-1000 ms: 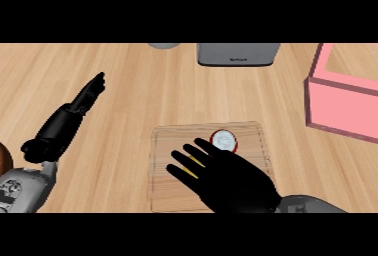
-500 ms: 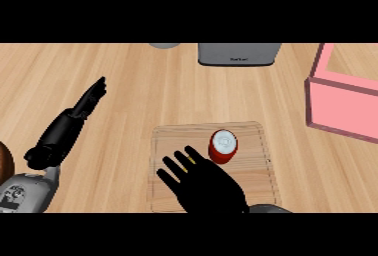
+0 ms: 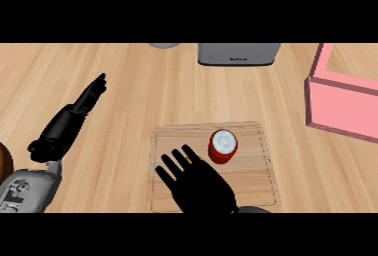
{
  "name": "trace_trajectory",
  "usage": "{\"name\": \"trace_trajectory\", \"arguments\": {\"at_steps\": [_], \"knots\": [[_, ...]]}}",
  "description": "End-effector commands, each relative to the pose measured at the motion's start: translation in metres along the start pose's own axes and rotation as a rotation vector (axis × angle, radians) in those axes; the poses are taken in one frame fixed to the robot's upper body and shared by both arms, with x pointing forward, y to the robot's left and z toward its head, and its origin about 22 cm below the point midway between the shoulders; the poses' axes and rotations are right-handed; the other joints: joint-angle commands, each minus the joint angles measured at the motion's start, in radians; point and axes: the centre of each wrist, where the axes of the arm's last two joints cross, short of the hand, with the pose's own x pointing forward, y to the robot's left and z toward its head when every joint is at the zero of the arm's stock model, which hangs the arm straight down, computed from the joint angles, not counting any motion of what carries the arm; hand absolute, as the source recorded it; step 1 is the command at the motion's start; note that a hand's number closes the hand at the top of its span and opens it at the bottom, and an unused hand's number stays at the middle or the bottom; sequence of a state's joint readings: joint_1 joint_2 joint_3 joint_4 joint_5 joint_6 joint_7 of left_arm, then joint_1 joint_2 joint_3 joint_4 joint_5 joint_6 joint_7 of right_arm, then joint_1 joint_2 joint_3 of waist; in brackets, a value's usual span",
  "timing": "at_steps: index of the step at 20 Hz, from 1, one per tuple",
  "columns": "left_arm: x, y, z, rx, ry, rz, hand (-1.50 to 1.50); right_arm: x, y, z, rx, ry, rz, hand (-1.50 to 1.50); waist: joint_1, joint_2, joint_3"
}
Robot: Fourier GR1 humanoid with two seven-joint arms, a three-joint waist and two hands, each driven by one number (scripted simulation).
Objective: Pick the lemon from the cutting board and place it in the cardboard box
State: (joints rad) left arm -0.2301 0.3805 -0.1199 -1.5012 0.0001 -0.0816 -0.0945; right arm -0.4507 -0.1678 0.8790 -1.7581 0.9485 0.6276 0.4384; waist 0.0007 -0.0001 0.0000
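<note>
So the right hand (image 3: 196, 184) has moved left across the cutting board (image 3: 251, 186). A second ago it was sitting up beside the red can (image 3: 223, 146), and now that can is standing fully in the open just off its fingertips. The hand is released, with fingers spread flat and gripping nothing.

The lemon (image 3: 198, 160) is barely showing. I'm only catching a tiny yellow sliver peeking out from under the fingers, left of the can, so it's still lying on the board. My guess is it's lining up to come down on the lemon instead of the can, but no grab is happening yet.

The box (image 3: 341, 107), which looks pink to me rather than cardboard, is waiting well off to the far right. The left hand (image 3: 87, 97) is resting out on the left, fingers straight.
</note>
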Motion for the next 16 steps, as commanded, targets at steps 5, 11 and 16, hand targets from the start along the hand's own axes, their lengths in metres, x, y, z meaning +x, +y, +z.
{"name": "trace_trajectory", "arguments": {"at_steps": [5,11,16], "knots": [[-0.004,-0.004,0.000,-0.009,0.004,0.006,0.00,-0.015,0.016,-0.023,0.021,0.045,0.034,-1.50,0.001,0.000,0.000],[0.004,-0.012,0.011,-0.015,-0.010,-0.010,0.00,-0.024,0.007,-0.041,0.032,0.016,0.009,-1.50,0.003,0.000,0.000],[0.032,-0.013,0.007,-0.011,-0.004,0.011,0.00,-0.011,0.054,-0.044,0.056,0.028,-0.002,-1.50,0.005,-0.001,0.000]]}}
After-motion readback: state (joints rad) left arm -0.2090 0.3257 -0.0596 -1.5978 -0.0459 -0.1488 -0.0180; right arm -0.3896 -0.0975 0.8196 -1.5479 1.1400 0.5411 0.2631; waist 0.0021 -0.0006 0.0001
